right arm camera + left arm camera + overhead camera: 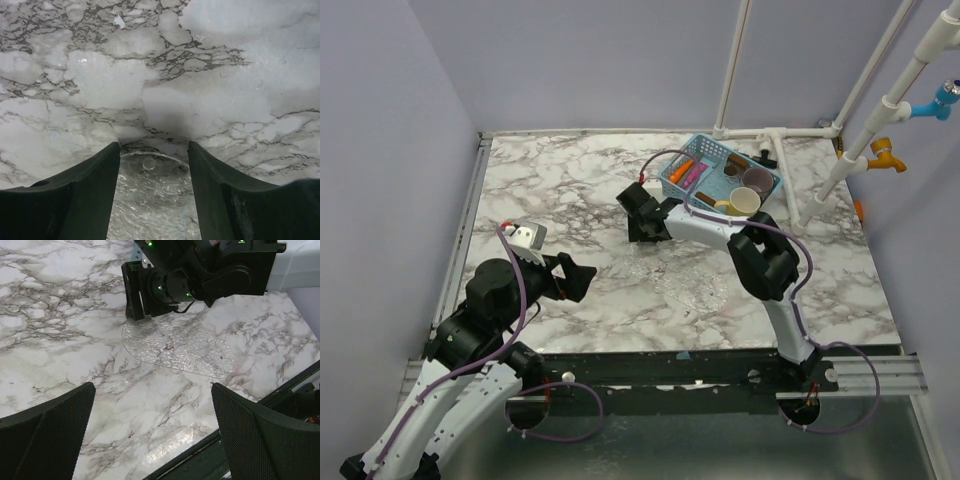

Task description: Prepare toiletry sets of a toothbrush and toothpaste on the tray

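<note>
Left gripper empty, right gripper's fingers around the clear tray's end

The right gripper (pixel 152 147) is low at the tray's far rim, fingers partly spread with the rim showing between them. Can't tell if it's actually touching. The left gripper (pixel 152 386) hovers off the tray's left side, spread wide. The blue basket (pixel 715 147) of toiletries sits beyond the tray.

The top view looks steeply down from high behind the near edge, taking in the whole counter (pixel 570 190). Both wrist views sit close above it, angled forward and down; both show the clear tray (pixel 180 352).
</note>
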`<move>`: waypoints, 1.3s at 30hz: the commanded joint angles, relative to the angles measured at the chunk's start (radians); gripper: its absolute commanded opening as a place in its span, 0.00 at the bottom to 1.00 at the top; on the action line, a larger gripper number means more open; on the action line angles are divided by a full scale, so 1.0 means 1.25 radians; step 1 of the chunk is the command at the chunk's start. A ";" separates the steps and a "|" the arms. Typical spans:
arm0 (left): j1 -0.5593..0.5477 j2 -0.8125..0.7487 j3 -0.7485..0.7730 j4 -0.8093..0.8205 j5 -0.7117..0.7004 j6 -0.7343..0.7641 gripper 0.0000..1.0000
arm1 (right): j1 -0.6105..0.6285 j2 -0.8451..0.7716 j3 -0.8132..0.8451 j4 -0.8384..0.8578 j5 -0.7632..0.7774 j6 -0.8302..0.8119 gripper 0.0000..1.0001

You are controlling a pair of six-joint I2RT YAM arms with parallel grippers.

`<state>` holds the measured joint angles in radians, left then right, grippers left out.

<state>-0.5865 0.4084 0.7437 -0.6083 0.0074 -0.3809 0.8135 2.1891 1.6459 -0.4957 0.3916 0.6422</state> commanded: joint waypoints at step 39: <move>-0.003 -0.022 -0.006 -0.001 -0.029 0.005 0.99 | 0.188 -0.168 -0.321 0.124 -0.243 -0.144 0.62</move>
<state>-0.5869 0.3935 0.7437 -0.6083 -0.0074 -0.3809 1.0199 1.9736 1.2995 -0.2844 0.1574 0.4522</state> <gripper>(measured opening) 0.987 0.622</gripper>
